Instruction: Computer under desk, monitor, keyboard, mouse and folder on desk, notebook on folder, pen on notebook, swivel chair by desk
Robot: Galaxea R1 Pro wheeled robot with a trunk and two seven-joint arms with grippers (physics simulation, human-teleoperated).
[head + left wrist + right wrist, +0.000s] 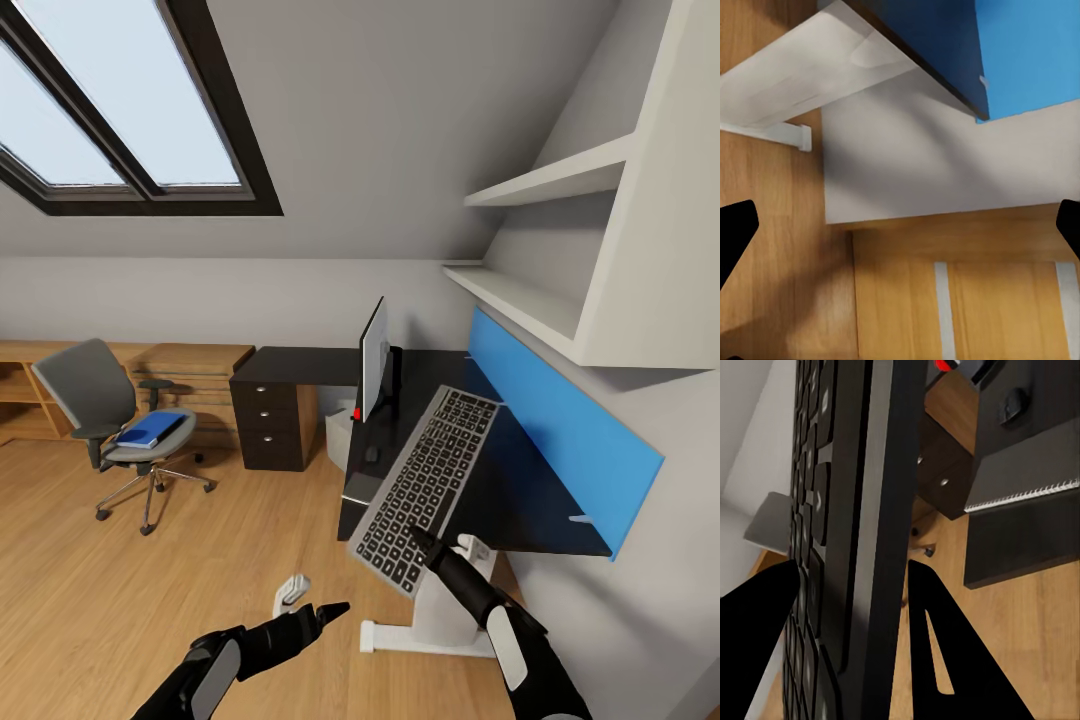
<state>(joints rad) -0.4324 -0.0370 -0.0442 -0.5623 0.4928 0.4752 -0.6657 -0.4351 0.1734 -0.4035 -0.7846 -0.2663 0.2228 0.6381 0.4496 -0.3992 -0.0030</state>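
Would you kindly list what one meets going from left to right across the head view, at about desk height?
swivel chair with the folder on its seat → dark drawer unit → monitor → keyboard → blue wall panel

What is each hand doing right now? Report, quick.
Left hand: open, holding nothing.
Right hand: closed on the keyboard, gripping its near edge.
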